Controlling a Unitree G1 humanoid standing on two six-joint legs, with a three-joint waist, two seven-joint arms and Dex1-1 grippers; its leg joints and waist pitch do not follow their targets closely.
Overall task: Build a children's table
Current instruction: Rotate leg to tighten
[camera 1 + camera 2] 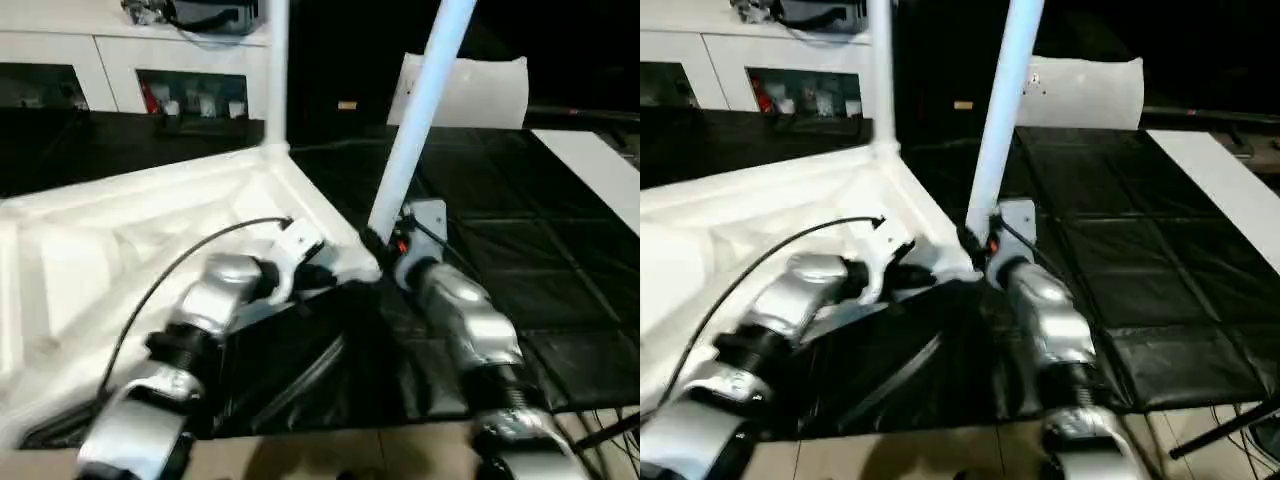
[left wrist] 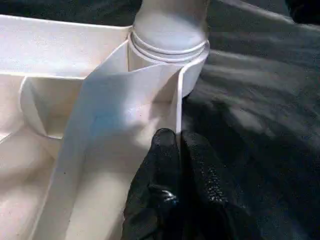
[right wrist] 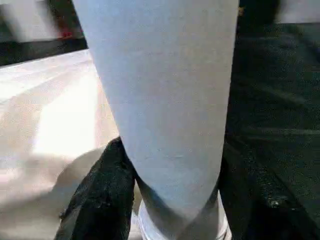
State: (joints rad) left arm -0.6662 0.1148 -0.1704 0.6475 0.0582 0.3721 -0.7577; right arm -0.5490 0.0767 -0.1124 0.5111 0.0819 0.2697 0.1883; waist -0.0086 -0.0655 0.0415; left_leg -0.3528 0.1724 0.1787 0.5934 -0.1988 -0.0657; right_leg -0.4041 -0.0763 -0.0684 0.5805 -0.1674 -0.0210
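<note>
Left forearm: our silver left forearm (image 1: 215,300) reached in from the near left, over the upturned tabletop (image 1: 110,240).
Left gripper: our left gripper (image 2: 176,142) was clenched, its two black fingers (image 2: 162,165) pressed together at the thin outer wall of the tabletop, just near of the corner socket (image 2: 170,47); we could not tell whether the wall was pinched between them.
Right forearm: our silver right forearm (image 1: 465,320) came in from the near right, over the dark covering (image 1: 520,240).
Right gripper: our right gripper (image 3: 172,195) was grasping the leaning leg (image 1: 420,110) low down, one black finger (image 3: 102,195) on each side of the shaft, just above where it met the socket.
Tabletop: the white plastic tabletop lay ribbed side up on the left half of the desk, its right near corner beside both grippers.
Leaning leg: the white tapered leg rose from that near corner, tilted to the right and away from us, and ran out past the top of the head views.
Far leg: a second white leg (image 1: 277,70) stood upright in the far right corner of the tabletop.
Desk: the dark covering spread to the right and far side, with a pale strip (image 1: 595,175) along its right edge.
Slab: a white pillow-like slab (image 1: 480,95) stood at the far side, behind the leaning leg.
Cabinet: a white cabinet (image 1: 120,60) with dark compartments stood far left.
</note>
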